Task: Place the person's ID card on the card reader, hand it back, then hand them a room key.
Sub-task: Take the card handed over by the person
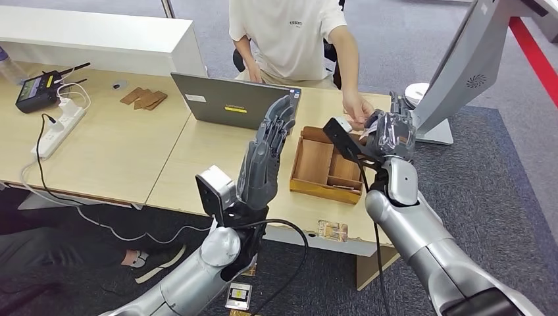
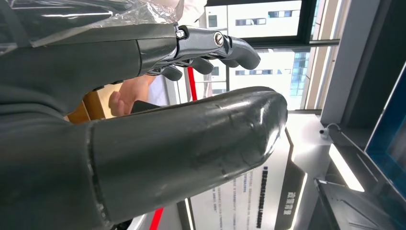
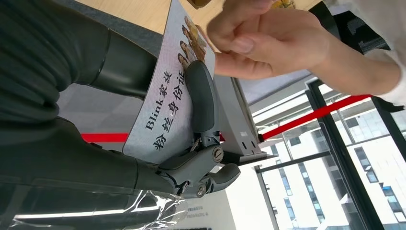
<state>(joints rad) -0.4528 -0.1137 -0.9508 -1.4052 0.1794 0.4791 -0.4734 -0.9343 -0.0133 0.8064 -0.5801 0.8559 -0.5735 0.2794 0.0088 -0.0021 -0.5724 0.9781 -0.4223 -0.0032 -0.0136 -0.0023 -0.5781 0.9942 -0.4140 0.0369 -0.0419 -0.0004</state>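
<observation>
My right hand (image 1: 393, 135) is raised over the desk's far right, past the wooden tray (image 1: 309, 161). It pinches the ID card (image 3: 167, 112), a pale card with printed text and small photos, between its thumb and a dark finger (image 3: 201, 93). The card's white edge (image 1: 340, 122) points toward the person. The person's hand (image 3: 261, 43) touches the card's far corner with its fingertips, and that hand (image 1: 358, 110) reaches across the desk. My left hand (image 1: 266, 155) stands upright over the desk, in front of the laptop, fingers straight and holding nothing; its thumb (image 2: 191, 143) looms close to the wrist camera.
A grey laptop (image 1: 230, 102) stands open with its back toward me. A person in a white shirt (image 1: 286, 33) sits behind the desk. To the left lie a power strip (image 1: 59, 125), a black device (image 1: 36, 89) and wooden pieces (image 1: 143, 99). A white kiosk stand (image 1: 460, 66) rises at right.
</observation>
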